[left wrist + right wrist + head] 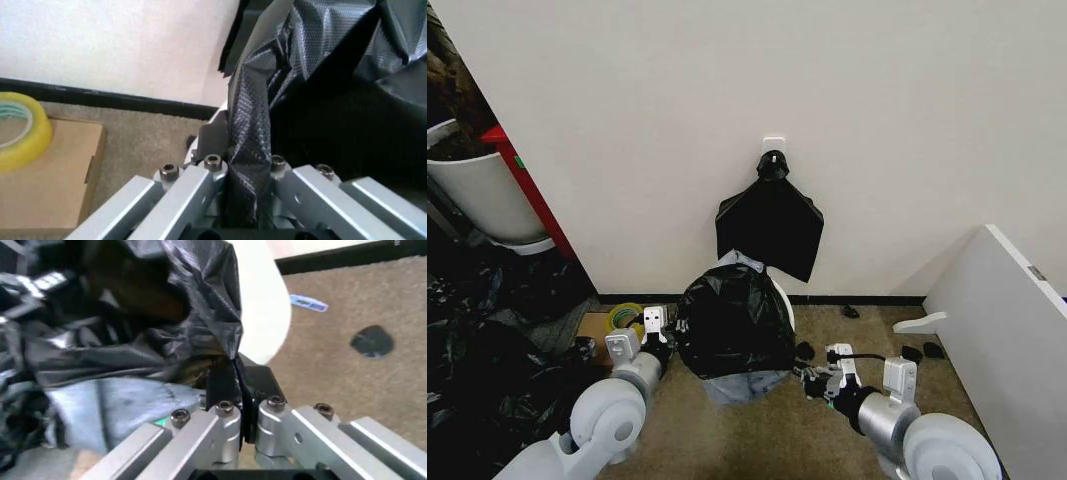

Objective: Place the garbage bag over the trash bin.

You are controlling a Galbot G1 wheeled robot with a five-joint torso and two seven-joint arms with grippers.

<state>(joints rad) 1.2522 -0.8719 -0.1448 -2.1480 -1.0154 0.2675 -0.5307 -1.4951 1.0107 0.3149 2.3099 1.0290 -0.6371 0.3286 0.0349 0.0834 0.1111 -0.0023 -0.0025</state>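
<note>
The glossy black garbage bag (732,320) is draped over the trash bin on the carpet by the wall. Only a strip of the bin's white side (785,302) shows at the bag's right, and it appears as a white curve (263,315) in the right wrist view. My left gripper (665,340) is at the bag's left side, shut on a fold of the black plastic (248,125). My right gripper (810,378) is low at the bag's right, shut on the bag's thin edge (227,355). A pale grey fold (742,385) lies at the bag's foot.
A flat black bundle (770,220) hangs from a wall hook right behind the bin. A yellow tape roll (625,318) sits on a cardboard box (47,185) to the left, with a black plastic heap (487,380) and a large white tub (482,190) beyond. A white board (1007,330) leans at right.
</note>
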